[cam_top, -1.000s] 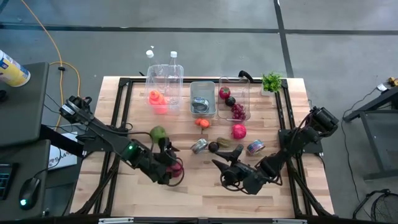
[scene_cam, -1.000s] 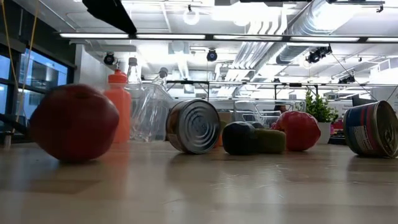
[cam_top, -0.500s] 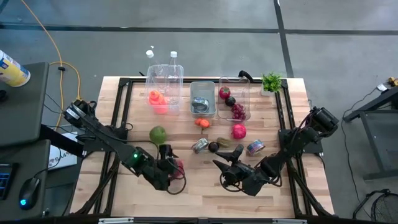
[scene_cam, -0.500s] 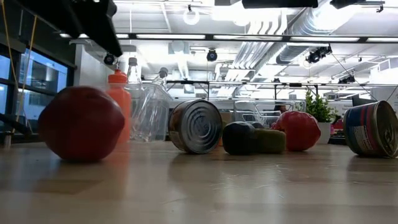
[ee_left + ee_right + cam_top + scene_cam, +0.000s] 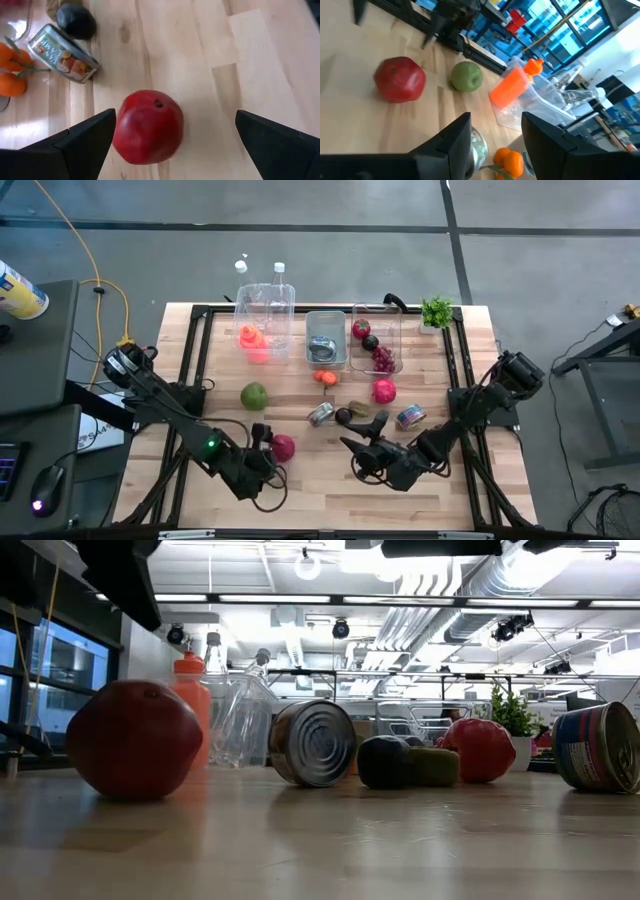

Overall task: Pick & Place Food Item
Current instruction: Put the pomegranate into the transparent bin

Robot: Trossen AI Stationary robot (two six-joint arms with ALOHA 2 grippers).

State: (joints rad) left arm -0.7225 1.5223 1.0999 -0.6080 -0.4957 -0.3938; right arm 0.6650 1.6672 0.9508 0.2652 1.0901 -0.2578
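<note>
- Red apple (image 5: pixel 147 127) sits loose on the wooden table (image 5: pixel 320 490), near the middle.
- Left gripper (image 5: pixel 262 442) hangs just beside it, fingers spread wide, nothing held.
- Right gripper (image 5: pixel 362 452) waits mid-table, fingers partly apart, looks empty.

No legible text anywhere. Printed wrapper on the tin can (image 5: pixel 64 54) lying beside the dark avocado (image 5: pixel 76 21): fruit artwork and a strip of lettering, too blurred to read. Blue, red and white label on the can (image 5: pixel 598 747) at the far right of the low view, well apart from the avocado: no letters made out. Yellow container (image 5: pixel 20 292) off the table's left edge, far from the avocado: markings unreadable.
</note>
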